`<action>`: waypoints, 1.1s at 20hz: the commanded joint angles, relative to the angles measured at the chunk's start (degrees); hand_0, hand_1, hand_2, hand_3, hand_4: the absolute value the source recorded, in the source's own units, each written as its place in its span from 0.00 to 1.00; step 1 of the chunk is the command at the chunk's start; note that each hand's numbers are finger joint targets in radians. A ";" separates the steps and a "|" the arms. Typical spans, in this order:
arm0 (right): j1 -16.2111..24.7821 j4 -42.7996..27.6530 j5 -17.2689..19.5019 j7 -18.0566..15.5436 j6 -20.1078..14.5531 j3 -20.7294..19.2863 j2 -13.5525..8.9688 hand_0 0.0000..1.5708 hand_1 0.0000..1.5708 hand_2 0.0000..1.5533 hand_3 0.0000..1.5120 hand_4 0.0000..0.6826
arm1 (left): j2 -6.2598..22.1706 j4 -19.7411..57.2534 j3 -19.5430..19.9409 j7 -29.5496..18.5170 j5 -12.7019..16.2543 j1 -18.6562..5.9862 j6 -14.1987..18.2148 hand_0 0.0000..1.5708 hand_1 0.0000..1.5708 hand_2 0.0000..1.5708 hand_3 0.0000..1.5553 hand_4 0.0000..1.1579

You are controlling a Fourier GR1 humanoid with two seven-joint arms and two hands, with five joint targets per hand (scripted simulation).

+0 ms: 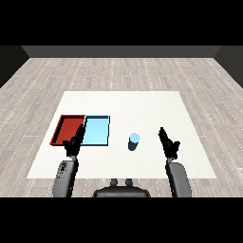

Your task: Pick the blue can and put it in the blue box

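the small light blue cylindrical can (134,141) stands upright on the white counter (142,107), left of the right hand (168,142) and apart from it. that black hand has straight, relaxed fingers, holds nothing and touches nothing. the flat light blue tray (97,130) lies further left.

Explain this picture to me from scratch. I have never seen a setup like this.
You are looking down from the robot's head across a white table. The two grey forearms coming in from the lower corners are its own. Each ends in a black hand: the left hand and the right hand. Both have fairly straight fingers and hold nothing. On the table lie a red tray and a light blue tray, side by side. A blue can stands upright between the blue tray and the right hand, untouched.
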 commanded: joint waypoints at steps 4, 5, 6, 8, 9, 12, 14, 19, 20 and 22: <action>2.92 -2.25 6.13 2.12 -9.96 9.78 5.28 0.00 0.00 0.00 0.00 0.00 | -1.19 0.48 0.13 -1.01 -0.59 1.57 1.04 0.00 0.00 0.00 0.00 0.00; 3.40 -2.20 6.31 1.97 -13.19 13.27 5.31 0.00 0.00 0.00 0.00 0.00 | -1.44 0.56 0.13 -1.24 -0.68 1.98 1.33 0.00 0.00 0.00 0.00 0.00; 3.20 0.91 6.34 -1.35 -10.03 9.62 5.34 0.00 0.00 0.00 0.00 0.00 | -2.18 -1.37 -0.48 -0.28 -0.83 3.14 2.04 0.00 0.00 0.00 0.00 0.00; -1.29 -5.07 -1.26 -11.22 -5.77 12.38 5.38 0.00 0.00 0.00 0.00 0.00 | -3.47 -6.48 0.75 -12.48 0.23 0.81 2.49 0.00 0.00 0.00 0.00 0.00; -0.58 -5.92 -0.28 -12.19 -6.09 13.55 5.39 0.00 0.00 0.00 0.00 0.00 | -3.78 -3.61 1.34 -15.73 0.89 1.33 1.72 0.00 0.00 0.00 0.00 0.00; 1.49 -1.54 -0.38 -19.55 -8.58 17.64 5.42 0.00 0.00 0.00 0.00 0.00 | -4.37 -4.13 -0.22 -18.25 -0.26 2.63 1.97 0.00 0.00 0.00 0.00 0.00; 5.53 -1.04 0.21 -21.42 -6.65 18.50 5.43 0.00 0.00 0.00 0.00 0.00 | -3.07 4.62 3.48 -24.70 2.09 0.56 -0.59 0.00 0.00 0.00 0.00 0.00; 1.34 0.82 -2.13 -21.59 -10.93 19.29 5.44 0.00 0.00 0.00 0.00 0.00 | -3.47 4.23 2.10 -25.33 0.01 1.08 1.12 0.00 0.00 0.00 0.00 0.00; 3.25 -1.32 -0.79 -20.88 -10.20 20.45 5.44 0.00 0.00 0.00 0.00 0.00 | -2.36 0.25 2.98 -22.89 1.83 2.53 0.12 0.00 0.00 0.00 0.00 0.00; -0.97 4.53 -2.90 -23.62 -11.74 18.31 5.44 0.00 0.00 0.00 0.00 0.00 | -2.78 2.88 3.12 -23.43 1.98 0.64 0.42 0.00 0.00 0.00 0.00 0.00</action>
